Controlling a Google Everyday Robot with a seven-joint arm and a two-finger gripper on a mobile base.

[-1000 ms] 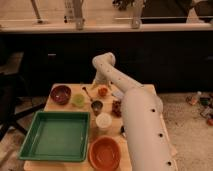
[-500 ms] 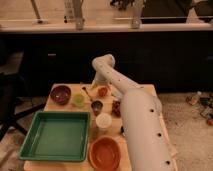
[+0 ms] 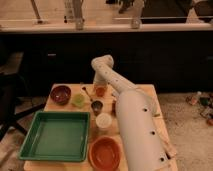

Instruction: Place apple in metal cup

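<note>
The apple (image 3: 100,91) is a small orange-red fruit at the back middle of the wooden table (image 3: 70,111). My gripper (image 3: 100,86) comes down from the white arm (image 3: 135,120) and sits right at the apple, with its tip around or just over the fruit. The metal cup (image 3: 97,106) is small, dark and shiny. It stands upright just in front of the apple, on the near side of it and apart from the gripper.
A white cup (image 3: 103,121) stands in front of the metal cup. A green cup (image 3: 78,100) and a dark red bowl (image 3: 60,94) are to the left. A green tray (image 3: 56,135) and an orange bowl (image 3: 105,152) fill the front. The arm covers the table's right side.
</note>
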